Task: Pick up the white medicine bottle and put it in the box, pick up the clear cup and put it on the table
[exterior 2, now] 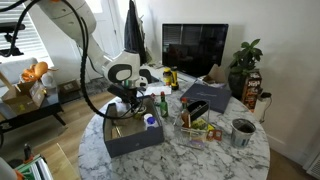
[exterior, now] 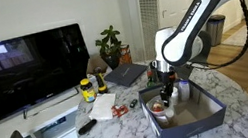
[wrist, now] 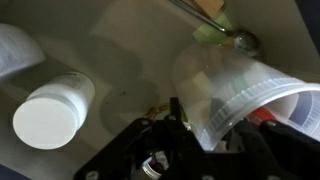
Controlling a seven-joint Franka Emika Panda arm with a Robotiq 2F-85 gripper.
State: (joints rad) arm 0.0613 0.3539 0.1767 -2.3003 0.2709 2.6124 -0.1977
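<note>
Gripper (wrist: 215,122) looks to be closing on the wall of the clear cup (wrist: 245,90), which sits tilted inside the box (exterior: 201,117); the white medicine bottle (wrist: 50,115) is already in there, standing just beside it. Risks: the thin wall is about to be pinched off-centre, so the cup could flex and slip or swing on the lift (bottle is near enough to get knocked over), or clip the box wall heading for the table (exterior 2: 200,158).
</note>
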